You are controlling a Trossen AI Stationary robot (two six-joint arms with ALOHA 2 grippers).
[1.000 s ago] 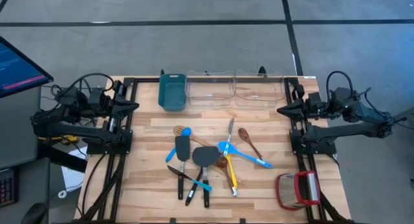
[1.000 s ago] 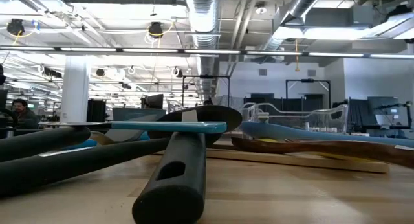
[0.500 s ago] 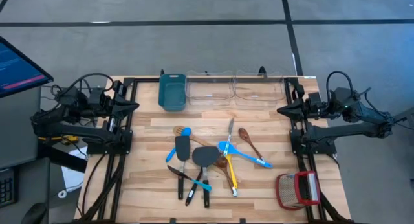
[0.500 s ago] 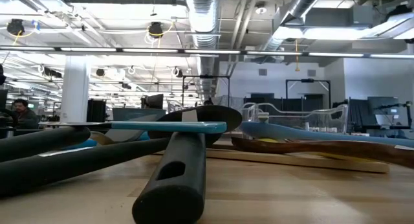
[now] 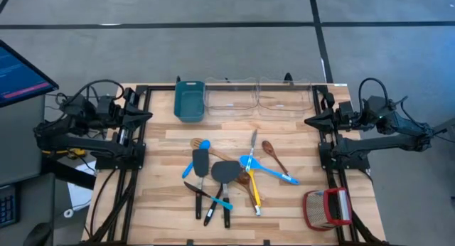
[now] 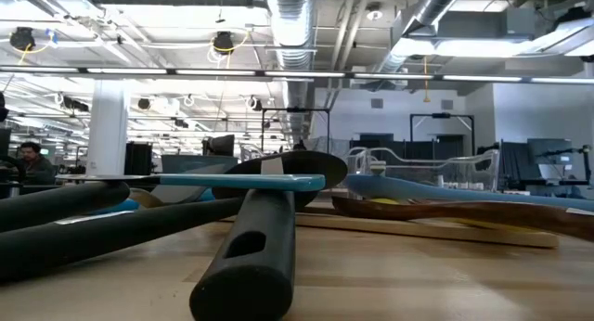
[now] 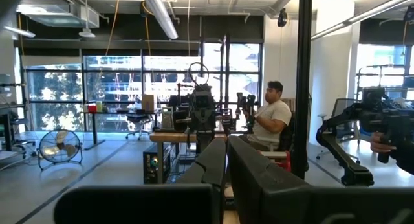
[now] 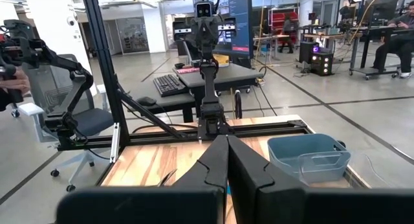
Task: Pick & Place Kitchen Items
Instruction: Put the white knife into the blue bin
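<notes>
The kitchen tools (image 5: 227, 176) lie in a messy pile on the table's middle. Black, wooden, blue and yellow ones cross each other.

Left arm folded back at the left edge of the table, left gripper (image 5: 147, 116) pointing inward with fingers (image 7: 213, 162) pressed together, right arm folded the same way at the right edge, right gripper (image 5: 308, 120) closed, fingers (image 8: 217, 160) together, both grippers empty

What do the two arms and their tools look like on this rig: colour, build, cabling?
Both arms are matte black, built of blocky jointed segments on black frame rails at the table's sides. The left arm and the right arm each carry looping black cables. Each tool, left and right, has two flat, dark, tapering fingers.
</notes>
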